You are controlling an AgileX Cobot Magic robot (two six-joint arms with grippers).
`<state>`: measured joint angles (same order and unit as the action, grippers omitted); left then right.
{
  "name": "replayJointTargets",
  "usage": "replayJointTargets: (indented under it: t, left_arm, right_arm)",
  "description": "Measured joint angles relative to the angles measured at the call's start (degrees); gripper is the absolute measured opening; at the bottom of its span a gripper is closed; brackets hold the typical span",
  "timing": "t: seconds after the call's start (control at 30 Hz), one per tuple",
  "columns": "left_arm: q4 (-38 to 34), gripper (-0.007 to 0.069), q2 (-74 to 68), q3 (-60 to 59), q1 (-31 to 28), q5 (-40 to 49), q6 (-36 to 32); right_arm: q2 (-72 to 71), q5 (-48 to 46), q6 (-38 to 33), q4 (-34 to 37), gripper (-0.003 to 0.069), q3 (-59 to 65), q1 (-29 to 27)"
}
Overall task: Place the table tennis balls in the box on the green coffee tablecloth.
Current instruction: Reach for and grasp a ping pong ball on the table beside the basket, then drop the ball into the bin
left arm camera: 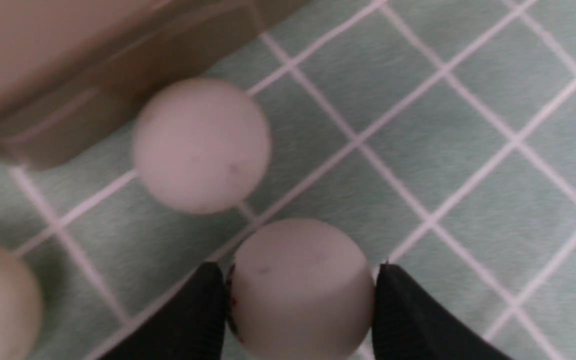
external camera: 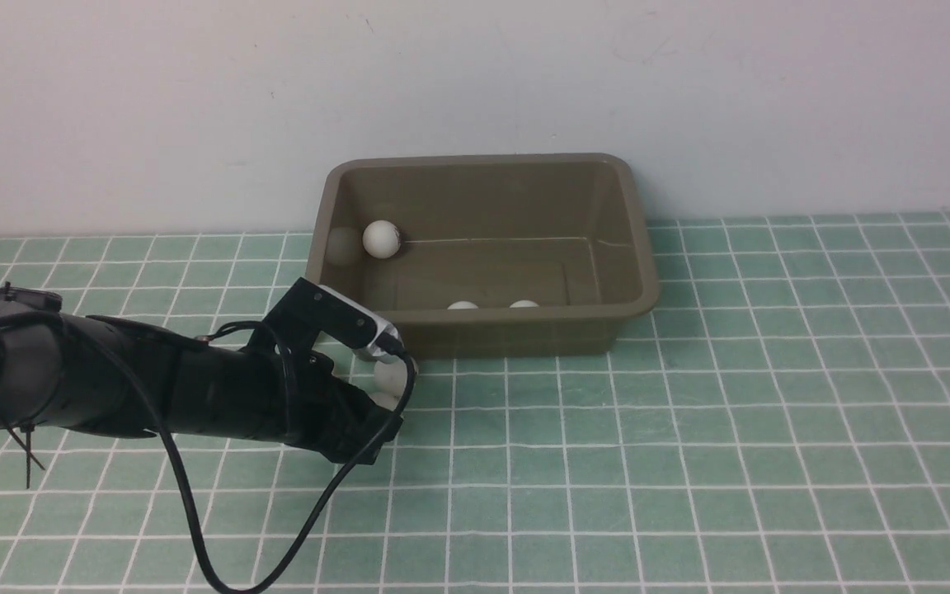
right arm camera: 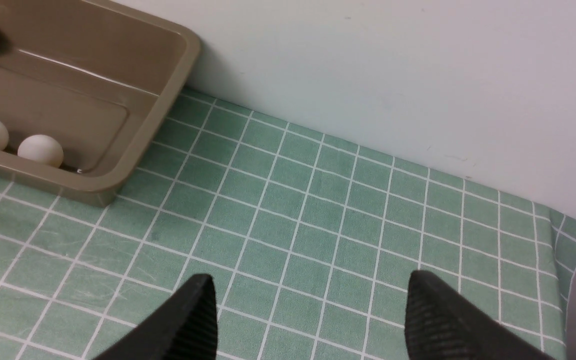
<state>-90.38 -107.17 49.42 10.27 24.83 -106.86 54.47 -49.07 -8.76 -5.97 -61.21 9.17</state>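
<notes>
We count three table tennis balls [external camera: 381, 238] in the box [external camera: 483, 338], our left gripper [left arm camera: 301, 277] is closed on a fourth ball [left arm camera: 298, 310] on the green coffee tablecloth [external camera: 689, 454] near its corner, two more balls [left arm camera: 200, 145] wait beside, and the right gripper [right arm camera: 308, 300] stands open, empty.

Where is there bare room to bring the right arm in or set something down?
Open tablecloth spreads right of the box and in front of its right half. The box's right end is bare too. Crowded: its front-left corner, where the left gripper clamps a ball beside two loose balls.
</notes>
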Motion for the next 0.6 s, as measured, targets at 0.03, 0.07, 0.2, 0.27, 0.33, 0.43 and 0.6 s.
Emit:
replayJointTargets:
  t: [0.03, 0.07, 0.2, 0.27, 0.33, 0.43, 0.6]
  left_arm:
    - [0.3, 0.034, 0.0, 0.0, 0.0, 2.0, 0.1]
    - [0.8, 0.0342, 0.0, 0.0, 0.0, 3.5, 0.3]
    - [4.4, 0.0342, 1.3, 0.0, 0.1, 10.3, 3.9]
    - [5.6, 0.0342, 2.4, 0.0, 0.1, 15.0, 4.6]
    - [5.6, 0.0342, 3.2, 0.4, 0.1, 18.8, 4.4]
    - [2.9, 0.0342, 3.8, 1.9, 0.1, 20.7, 3.0]
    - [-4.2, 0.0342, 3.8, 4.5, 0.1, 20.7, -1.4]
  right_arm:
    - [0.0, 0.0, 0.0, 0.0, 0.0461, 0.0, 0.0]
    - [0.0, 0.0, 0.0, 0.0, 0.0461, 0.0, 0.0]
    - [0.0, 0.0, 0.0, 0.0, 0.0461, 0.0, 0.0]
    - [0.0, 0.0, 0.0, 0.0, 0.0461, 0.0, 0.0]
    - [0.0, 0.0, 0.0, 0.0, 0.0461, 0.0, 0.0]
    - [0.0, 0.0, 0.0, 0.0, 0.0461, 0.0, 0.0]
    - [0.0, 0.0, 0.0, 0.0, 0.0461, 0.0, 0.0]
